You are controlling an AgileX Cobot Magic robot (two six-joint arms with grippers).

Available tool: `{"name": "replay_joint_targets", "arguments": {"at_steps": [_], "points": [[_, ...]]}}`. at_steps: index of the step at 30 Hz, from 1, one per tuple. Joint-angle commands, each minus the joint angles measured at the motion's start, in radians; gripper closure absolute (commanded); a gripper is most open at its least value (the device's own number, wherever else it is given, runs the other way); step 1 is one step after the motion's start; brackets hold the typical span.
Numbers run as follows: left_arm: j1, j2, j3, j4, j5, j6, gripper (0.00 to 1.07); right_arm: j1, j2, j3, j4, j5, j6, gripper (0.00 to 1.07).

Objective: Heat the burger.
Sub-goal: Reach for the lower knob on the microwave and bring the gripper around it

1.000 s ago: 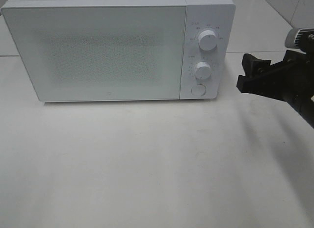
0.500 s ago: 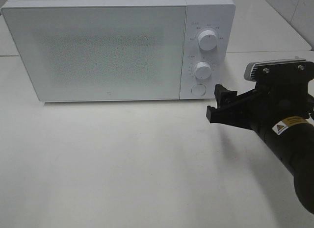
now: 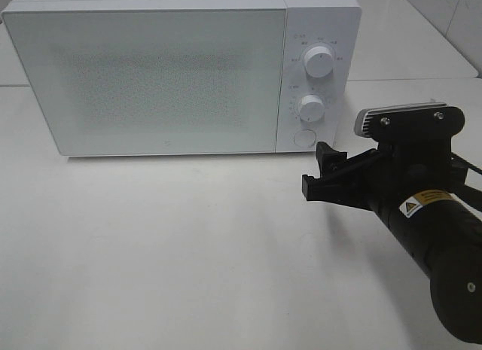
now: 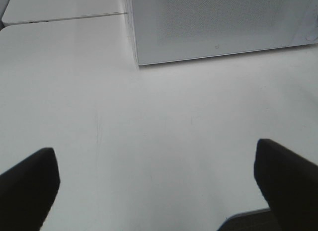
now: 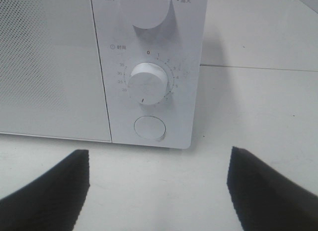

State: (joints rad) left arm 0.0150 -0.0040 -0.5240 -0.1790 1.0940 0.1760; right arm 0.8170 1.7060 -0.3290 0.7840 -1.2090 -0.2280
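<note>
The microwave (image 5: 191,47) panel reads "低火" and "高火" beside the upper knob (image 5: 144,10). "时间" stands above the lower dial (image 5: 147,83), which is scaled 0–5 and 20–35. The right arm (image 3: 444,245) carries a yellow warning-triangle label (image 3: 419,205).

The microwave (image 3: 181,71) is white; its door (image 3: 151,79) carries a fine grey speckle of dots. Its 2 knobs (image 3: 318,62) and round button (image 3: 304,137) are white, with small grey markings around the knobs. The surface (image 3: 166,245) is plain off-white. The right hand (image 3: 316,171) is matt black, its arm (image 3: 444,252) black with a yellow label (image 3: 419,205). The left hand (image 4: 154,151) is black.
</note>
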Motion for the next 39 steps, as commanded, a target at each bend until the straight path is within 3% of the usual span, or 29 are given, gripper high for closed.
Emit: {"name": "replay_joint_targets", "arguments": {"at_steps": [1, 11, 22, 39], "points": [[-0.004, -0.020, 0.002, -0.006, -0.015, -0.008, 0.07, 0.004, 0.001, -0.010, -0.004, -0.097, 0.032, 0.32], [-0.004, -0.020, 0.002, -0.006, -0.015, -0.008, 0.07, 0.000, 0.003, -0.024, -0.009, -0.087, 0.051, 0.32], [-0.004, -0.020, 0.002, -0.006, -0.015, -0.008, 0.07, -0.015, 0.097, -0.142, -0.013, -0.113, -0.009, 0.32], [-0.004, -0.020, 0.002, -0.005, -0.015, -0.008, 0.07, -0.145, 0.259, -0.350, -0.088, -0.083, -0.039, 0.32]]}}
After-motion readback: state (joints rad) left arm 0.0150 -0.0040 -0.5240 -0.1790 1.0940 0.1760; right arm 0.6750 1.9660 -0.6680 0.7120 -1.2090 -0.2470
